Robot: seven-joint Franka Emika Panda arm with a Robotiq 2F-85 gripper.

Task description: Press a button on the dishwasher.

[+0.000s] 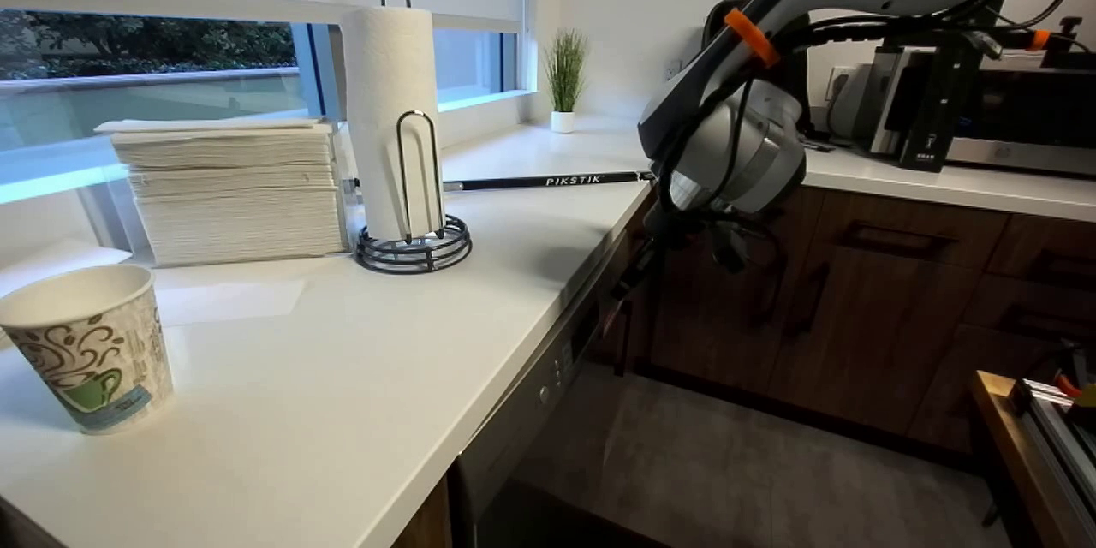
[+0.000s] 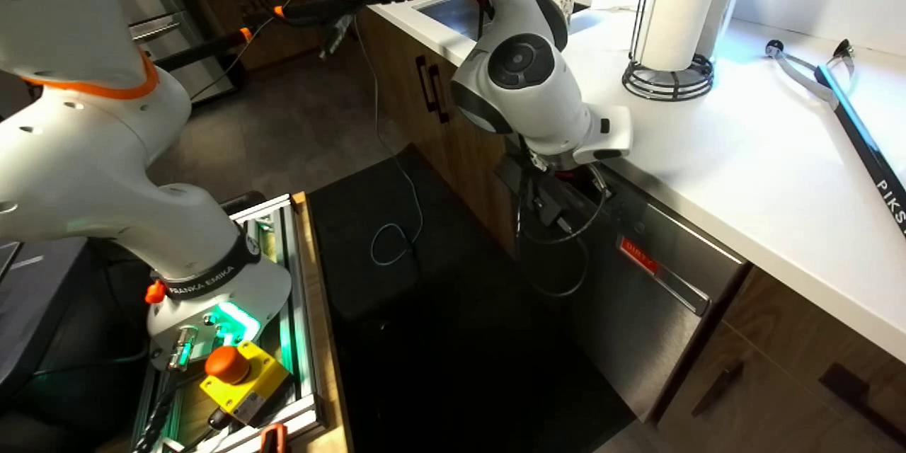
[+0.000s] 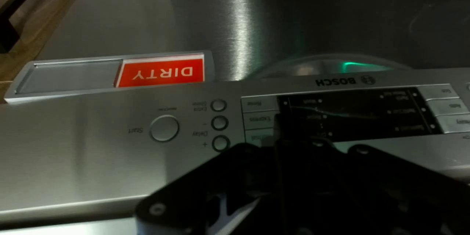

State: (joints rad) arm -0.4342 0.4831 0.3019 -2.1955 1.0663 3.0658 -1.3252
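Steel dishwasher (image 3: 213, 40) runs crosswise in wrist view — gripper (image 3: 278, 128) jaws together, over left edge of display (image 3: 360, 115), Start button (image 3: 164, 128) farther left — contact, can't tell.

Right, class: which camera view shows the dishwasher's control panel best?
The wrist view: the control panel appears large, with some labels readable though upside down, partly behind the tool. Both exterior views show it small, slanted and unreadable; in an exterior view, the arm hides part.

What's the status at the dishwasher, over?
Gripper closed, at the dishwasher; contact unclear. Start button in plain view. Gripper hides part of the display; nothing else seen in the way.
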